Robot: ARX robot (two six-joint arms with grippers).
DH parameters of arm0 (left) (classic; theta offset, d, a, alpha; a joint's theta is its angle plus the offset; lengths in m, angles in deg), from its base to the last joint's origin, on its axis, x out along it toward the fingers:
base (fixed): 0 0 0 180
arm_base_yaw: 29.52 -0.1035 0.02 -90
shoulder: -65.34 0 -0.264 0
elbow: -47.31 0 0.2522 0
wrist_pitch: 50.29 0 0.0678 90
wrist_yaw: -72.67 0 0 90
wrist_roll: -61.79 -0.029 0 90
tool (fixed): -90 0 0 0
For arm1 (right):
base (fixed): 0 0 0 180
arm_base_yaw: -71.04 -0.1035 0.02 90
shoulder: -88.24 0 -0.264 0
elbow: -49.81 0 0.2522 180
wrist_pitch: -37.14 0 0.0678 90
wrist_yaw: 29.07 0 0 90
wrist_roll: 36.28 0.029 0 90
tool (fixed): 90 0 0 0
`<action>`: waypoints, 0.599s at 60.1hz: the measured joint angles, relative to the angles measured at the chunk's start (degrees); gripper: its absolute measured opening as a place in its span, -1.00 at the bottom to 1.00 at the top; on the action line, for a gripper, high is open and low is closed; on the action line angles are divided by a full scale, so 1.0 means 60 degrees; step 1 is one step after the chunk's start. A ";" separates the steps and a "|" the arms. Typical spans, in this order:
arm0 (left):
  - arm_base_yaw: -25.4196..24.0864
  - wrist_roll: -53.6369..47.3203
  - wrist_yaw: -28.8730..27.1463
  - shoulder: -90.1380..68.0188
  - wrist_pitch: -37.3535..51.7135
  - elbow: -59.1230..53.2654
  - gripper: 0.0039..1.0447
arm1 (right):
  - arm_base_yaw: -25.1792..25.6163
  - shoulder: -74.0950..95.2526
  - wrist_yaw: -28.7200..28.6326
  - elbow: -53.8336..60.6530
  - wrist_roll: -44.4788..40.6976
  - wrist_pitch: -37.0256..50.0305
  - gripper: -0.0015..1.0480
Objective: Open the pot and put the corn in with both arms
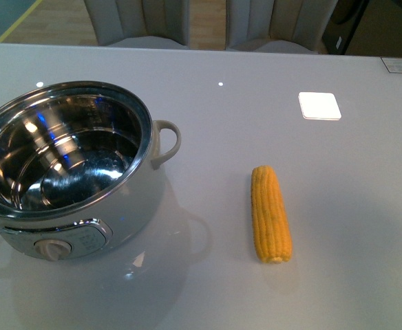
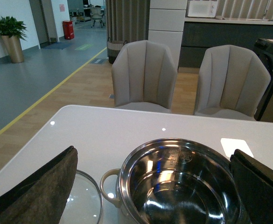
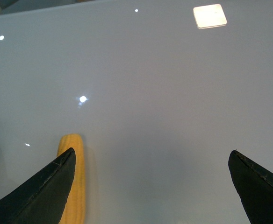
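Fig. – Open pot and corn on table, both grippers empty (3 views, as I see them from the remote station).

(a) Front view. The pot point(image 1: 140, 198) sits at the left of the pale grey table point(image 1: 242, 137), lid off, its shiny steel interior bare. Its loop handle point(image 1: 168, 141) faces the table's centre and its control knob point(image 1: 53, 249) faces the robot. The corn point(image 1: 270, 214) lies flat on the table to the right of the pot, well apart from it, lengthwise away from the robot w/ the cut end nearest the camera. A bright square reflection point(image 1: 319, 106) shows further back on the right. Neither arm is in this view.

(b) Left wrist view. The left gripper point(image 2: 154, 150) is short of the pot point(image 2: 174, 141), pointing level towards it. I read its fingers point(image 2: 43, 186) as spread wide, w/ nothing between them. The glass lid point(image 2: 87, 200) lies flat on the table just beside the pot, on the handle side; only part of it shows. Two grey chairs point(image 2: 143, 74) stand behind the table.

(c) Right wrist view. The right gripper point(image 3: 152, 151) is over bare tabletop, its fingers point(image 3: 38, 196) likewise wide apart and gripping nothing. The corn point(image 3: 79, 186) lies on the table below, its tip showing just beside one finger, approx. parallel to it. Finger and cob do not touch.
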 joint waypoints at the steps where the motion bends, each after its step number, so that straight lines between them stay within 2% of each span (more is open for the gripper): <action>1: 0.0000 0.0000 0.0000 0.0000 -0.0004 0.0000 0.88 | -0.0080 0.0539 -0.0047 -0.0189 -0.0051 0.0226 0.83; 13: 0.0000 0.0000 0.0000 0.0000 0.0000 0.0000 0.88 | -0.0841 0.4014 -0.0565 -0.1504 -0.0251 0.1056 0.83; 28: 0.0000 0.0000 0.0000 0.0000 0.0000 0.0000 0.88 | -0.1807 0.5588 -0.1206 -0.2014 0.0066 0.1490 0.83; 36: 0.0000 0.0000 0.0000 0.0000 0.0000 0.0000 0.88 | -0.2204 0.6492 -0.1246 -0.2022 0.0066 0.1836 0.83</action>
